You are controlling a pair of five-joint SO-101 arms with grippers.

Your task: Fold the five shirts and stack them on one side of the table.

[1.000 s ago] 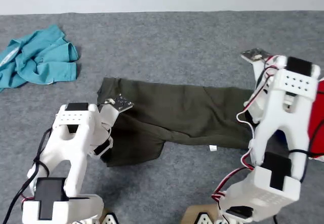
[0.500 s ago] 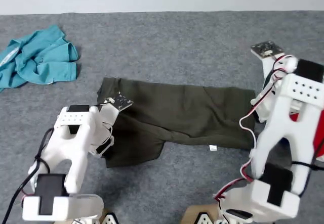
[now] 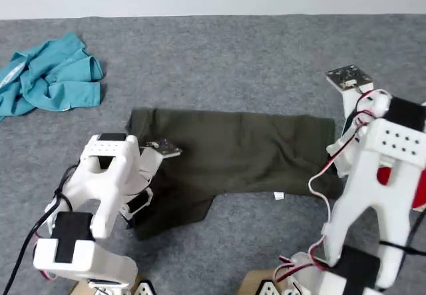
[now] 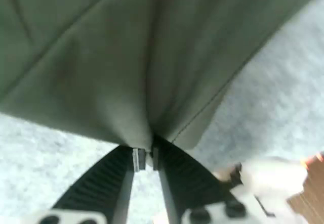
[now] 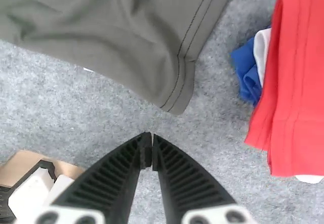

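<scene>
In its wrist view the left gripper [image 4: 144, 159] is seen clamped on a hem of the olive shirt [image 4: 126, 57]. The right gripper [image 5: 148, 152] is closed on nothing, with a red shirt [image 5: 296, 72] beside it. The olive shirt is spread, creased, between the grippers.

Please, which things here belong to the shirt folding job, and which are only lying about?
Job in hand:
olive shirt, pinched by the left gripper
teal shirt, crumpled at the far left
red shirt, blue cloth and white cloth together
right gripper, fingers shut on nothing

Lying about:
cardboard piece by the arm bases
</scene>
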